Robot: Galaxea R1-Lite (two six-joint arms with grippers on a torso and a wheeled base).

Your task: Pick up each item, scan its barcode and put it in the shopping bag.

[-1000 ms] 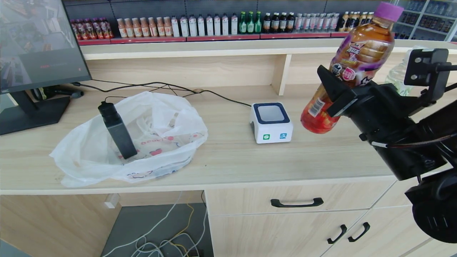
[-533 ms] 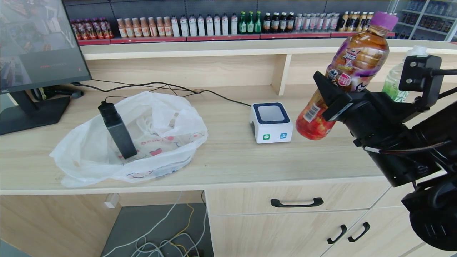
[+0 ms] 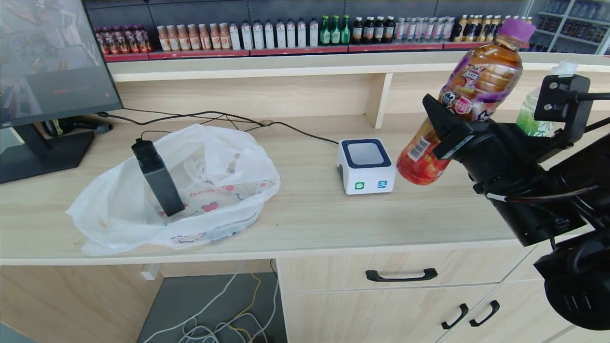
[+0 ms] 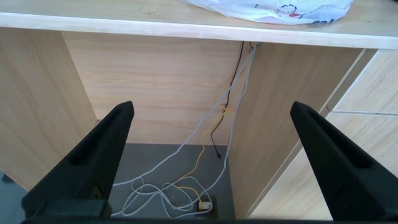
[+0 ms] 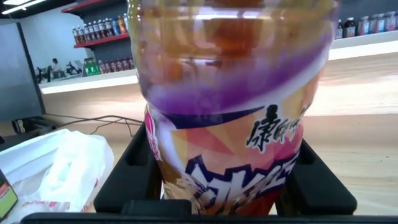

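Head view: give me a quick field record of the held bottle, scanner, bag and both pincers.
Scanner: white cube scanner with dark-framed window, window up
Held item: amber plastic tea bottle with purple cap, tilted, base beside the scanner, off the counter
Barcode: low on the bottle, facing the head camera
Bag: white plastic shopping bag, open, black rectangular bottle leaning inside
Right pincer: shut on the bottle
Left pincer: open, below the counter edge

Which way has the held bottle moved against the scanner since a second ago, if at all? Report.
Yes. The bottle, held in the right gripper, has come down and toward the robot's left, its base closer to the scanner.
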